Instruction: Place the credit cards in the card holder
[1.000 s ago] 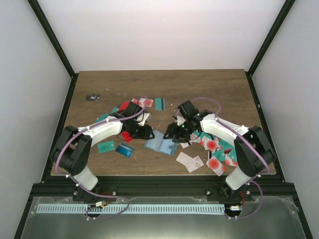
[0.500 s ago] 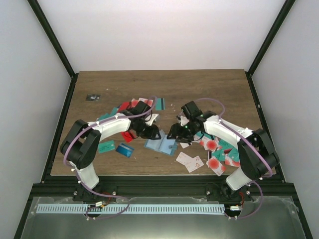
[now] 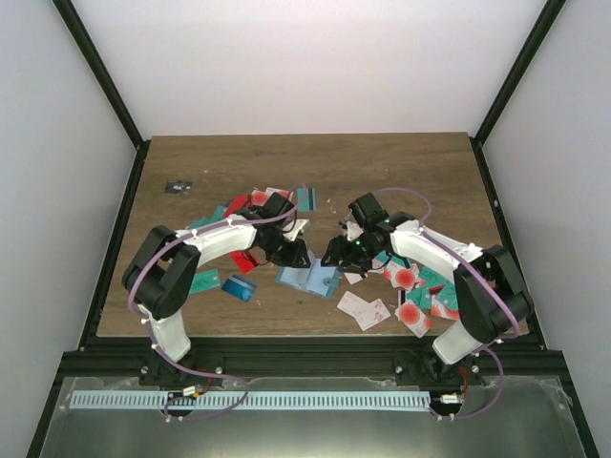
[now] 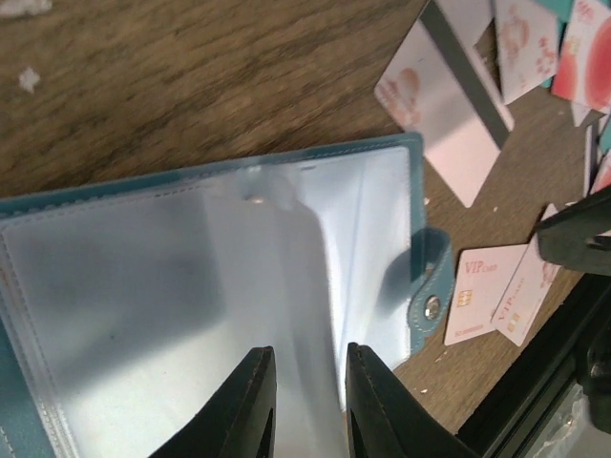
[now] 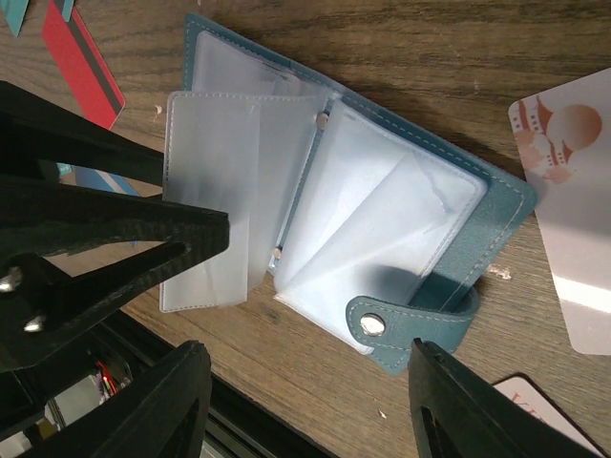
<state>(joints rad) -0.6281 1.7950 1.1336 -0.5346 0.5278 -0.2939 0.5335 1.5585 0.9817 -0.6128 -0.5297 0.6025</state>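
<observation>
Wooden desk [image 3: 382, 162]: card holder [image 3: 308, 278] lies open directly beneath both hands, long axis running hand to hand. Left hand [image 4: 301, 358] is nearly closed over the clear pockets, grip unclear. Right hand [image 5: 305, 353] is spread wide, loose cards [image 3: 368, 310] just outside it.

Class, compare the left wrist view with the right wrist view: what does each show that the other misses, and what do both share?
Only the left wrist view: VIP lettering on a white card beside the snap tab, and the left claw low over a clear sleeve. Only the right wrist view: a red striped card, the sleeves fanned apart, and the right claw wide open. Both: the open teal card holder on the wooden table.
</observation>
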